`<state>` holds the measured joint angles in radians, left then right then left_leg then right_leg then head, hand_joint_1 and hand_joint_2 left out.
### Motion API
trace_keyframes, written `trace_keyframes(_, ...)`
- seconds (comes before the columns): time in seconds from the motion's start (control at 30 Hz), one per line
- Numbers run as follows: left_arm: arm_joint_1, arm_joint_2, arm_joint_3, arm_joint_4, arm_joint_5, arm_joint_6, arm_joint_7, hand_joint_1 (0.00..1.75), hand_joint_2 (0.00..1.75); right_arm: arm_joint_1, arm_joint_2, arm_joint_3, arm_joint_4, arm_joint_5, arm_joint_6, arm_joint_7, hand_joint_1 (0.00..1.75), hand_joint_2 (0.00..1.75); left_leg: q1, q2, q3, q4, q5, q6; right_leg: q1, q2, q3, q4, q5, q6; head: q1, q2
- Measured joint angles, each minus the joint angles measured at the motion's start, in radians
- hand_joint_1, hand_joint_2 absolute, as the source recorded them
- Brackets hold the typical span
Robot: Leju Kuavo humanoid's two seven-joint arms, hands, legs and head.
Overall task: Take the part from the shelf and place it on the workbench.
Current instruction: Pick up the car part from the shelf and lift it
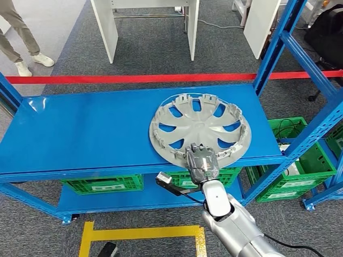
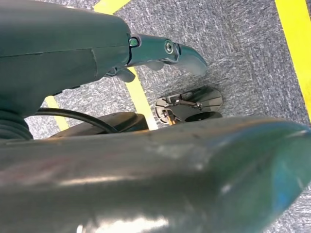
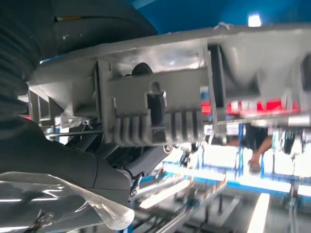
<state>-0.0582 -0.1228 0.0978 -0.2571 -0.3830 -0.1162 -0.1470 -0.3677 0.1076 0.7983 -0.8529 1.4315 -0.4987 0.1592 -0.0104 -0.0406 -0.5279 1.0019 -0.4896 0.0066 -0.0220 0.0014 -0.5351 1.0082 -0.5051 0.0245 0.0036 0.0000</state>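
Reaching forward over the front edge of the blue shelf [image 1: 81, 128], our right hand [image 1: 201, 163] sits at the near rim of the grey wheel cover [image 1: 200, 128], which is the part of the task. We see the wheel cover lying flat on the shelf board with its inner side up, so its clips stand around the rim; its near edge juts a little past the front edge of the shelf, just where the hand is. In the right wrist view the rim of the wheel cover [image 3: 161, 104] passes between the thick thumb [image 3: 73, 170] on one side and the dark fingers [image 3: 95, 24] on the other, so the right fingers are pinching the rim. The cover lies mostly beyond the fingers and slightly to their left.

Our left hand [image 2: 110, 63] hangs down over the grey carpet [image 2: 238, 58]. One dark finger points straight out and nothing is between the fingers; we cannot tell if the others are spread or curled.

Under the shelf board, below the right fingers, green crates [image 1: 103, 183] stand on the lower level, and more green crates [image 1: 301, 160] stand to the right of the fingers. Beyond the shelf a red line [image 1: 121, 78] runs across the floor, and the legs of a person [image 1: 22, 37] are far to the left. Yellow tape [image 1: 141, 234] marks the floor close to us.
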Motion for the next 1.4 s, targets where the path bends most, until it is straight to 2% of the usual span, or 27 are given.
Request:
trace_keyframes(0.1, 0.0, 0.0, 0.0, 0.0, 0.008, 0.003, -0.008, 0.0, 0.0, 0.032, -0.007, -0.011, -0.069, 0.042, -0.106, -0.01, 1.75, 1.75, 0.0, 0.0, -0.001, 0.0, 0.0, 0.0, 0.0, 0.0, -0.001, 0.0, 0.0, 0.0, 0.0, 0.0)
trace_keyframes(0.2, 0.001, -0.001, -0.001, 0.0, 0.016, 0.008, -0.011, 0.0, 0.0, 0.081, -0.019, -0.028, -0.187, 0.074, -0.161, -0.035, 1.75, 1.75, 0.0, 0.0, -0.004, 0.0, 0.0, 0.0, 0.0, 0.0, -0.003, 0.0, 0.0, 0.0, 0.0, 0.0)
trace_keyframes(0.37, 0.001, 0.0, -0.006, 0.0, 0.031, 0.009, -0.016, 0.0, 0.0, 0.149, -0.043, -0.065, -0.429, 0.078, -0.179, -0.113, 1.75, 1.75, 0.0, 0.0, -0.006, 0.0, 0.0, 0.0, 0.0, 0.0, -0.006, 0.0, 0.0, 0.0, 0.0, 0.0)
trace_keyframes(0.53, 0.0, 0.002, -0.01, 0.0, 0.046, 0.014, -0.016, 0.0, 0.0, 0.202, -0.053, -0.1, -0.677, 0.072, -0.182, -0.249, 1.75, 1.75, 0.0, 0.0, -0.007, 0.0, 0.0, 0.0, -0.001, 0.0, -0.006, 0.0, 0.0, 0.0, 0.0, 0.0)
trace_keyframes(0.73, -0.001, 0.003, -0.02, 0.0, 0.055, 0.019, -0.016, 0.0, 0.0, 0.231, -0.053, -0.133, -0.848, 0.05, -0.185, -0.331, 1.75, 1.75, 0.0, 0.0, -0.006, 0.0, 0.0, 0.0, 0.0, 0.0, -0.006, 0.0, 0.0, 0.0, 0.0, 0.0)
trace_keyframes(0.93, -0.001, 0.004, -0.037, 0.0, 0.077, 0.025, -0.015, 0.0, 0.0, 0.253, -0.053, -0.154, -0.887, 0.03, -0.185, -0.382, 1.75, 1.75, 0.0, 0.0, -0.006, 0.0, 0.0, 0.0, -0.001, 0.0, -0.006, 0.0, 0.0, 0.001, 0.0, 0.0)
trace_keyframes(1.07, -0.001, 0.008, -0.054, 0.0, 0.08, 0.025, -0.01, 0.0, 0.0, 0.269, -0.047, -0.173, -0.884, -0.004, -0.185, -0.495, 1.75, 1.75, 0.0, 0.0, -0.006, 0.0, 0.0, 0.0, -0.001, 0.0, -0.006, 0.0, 0.0, 0.001, 0.0, 0.0)
trace_keyframes(1.13, -0.001, 0.008, -0.057, 0.0, 0.079, 0.021, -0.01, 0.0, 0.0, 0.269, -0.046, -0.173, -0.872, -0.019, -0.185, -0.525, 1.75, 1.75, 0.0, 0.0, -0.006, 0.0, 0.0, 0.0, -0.001, 0.0, -0.006, 0.0, 0.0, 0.001, 0.0, 0.0)
trace_keyframes(1.23, -0.003, 0.009, -0.06, 0.0, 0.079, 0.013, -0.008, 0.0, 0.0, 0.244, -0.053, -0.141, -0.814, -0.042, -0.185, -0.497, 1.75, 1.75, 0.0, 0.001, -0.007, 0.0, 0.0, 0.0, 0.0, 0.001, -0.006, 0.0, 0.0, 0.001, 0.0, 0.0)
trace_keyframes(1.4, -0.008, 0.01, -0.075, 0.0, 0.082, 0.011, -0.007, 0.0, 0.0, 0.172, -0.08, -0.035, -0.699, -0.075, -0.181, -0.416, 1.75, 1.75, 0.0, 0.001, -0.007, 0.0, 0.001, 0.001, -0.001, 0.001, -0.006, 0.0, 0.001, 0.001, 0.0, 0.0)
